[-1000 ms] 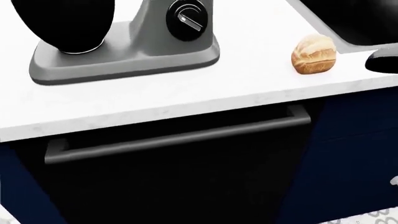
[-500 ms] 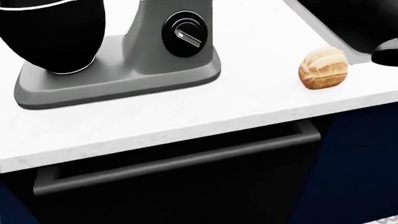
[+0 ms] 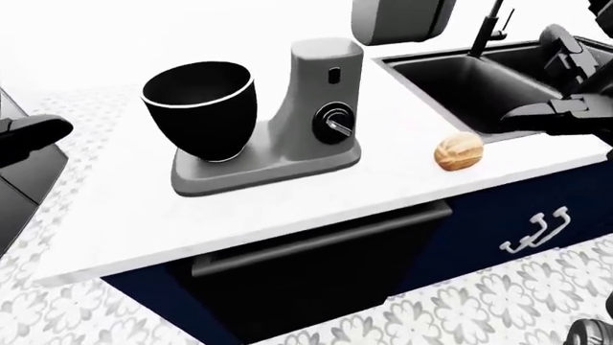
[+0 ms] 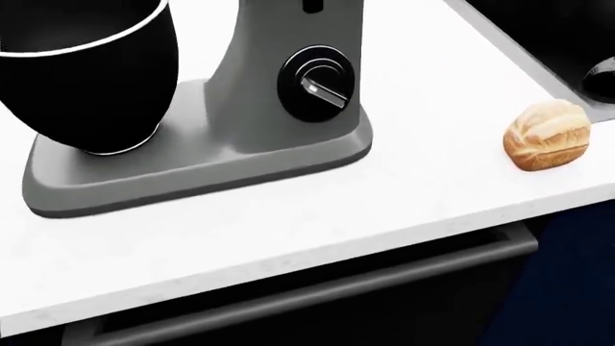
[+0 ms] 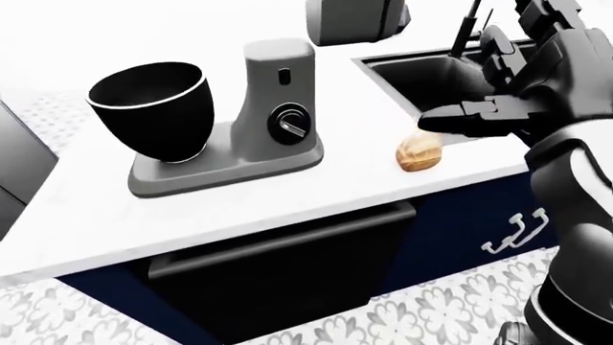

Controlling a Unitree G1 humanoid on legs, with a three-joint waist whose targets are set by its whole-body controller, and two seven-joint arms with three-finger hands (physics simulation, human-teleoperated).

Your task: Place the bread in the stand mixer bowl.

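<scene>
Since the earlier head frames the whole picture has slid, so the camera has moved, not the things: the bread (image 4: 547, 135) now sits lower and further right in the head view, and the mixer base looms larger. I read that as the robot closing in on the tabletop (image 3: 115, 215), with the pickup not yet begun.

The bread lies on the tabletop near its edge, between the stand mixer (image 3: 321, 108) and the sink (image 3: 469, 83), untouched. My right robot hand (image 5: 484, 111) hovers just above and to the right of it in the right-eye view, fingers spread, holding nothing. The left robot hand (image 3: 29, 136) shows only at the left edge of the left-eye view; I cannot tell its fingers' state.

The bowl (image 3: 201, 108) stands open on the mixer's left side, so the mixer's upright column stands between bread and bowl. I judge the carry must go over or around it. A faucet (image 3: 486, 29) rises behind the sink, near my right arm.
</scene>
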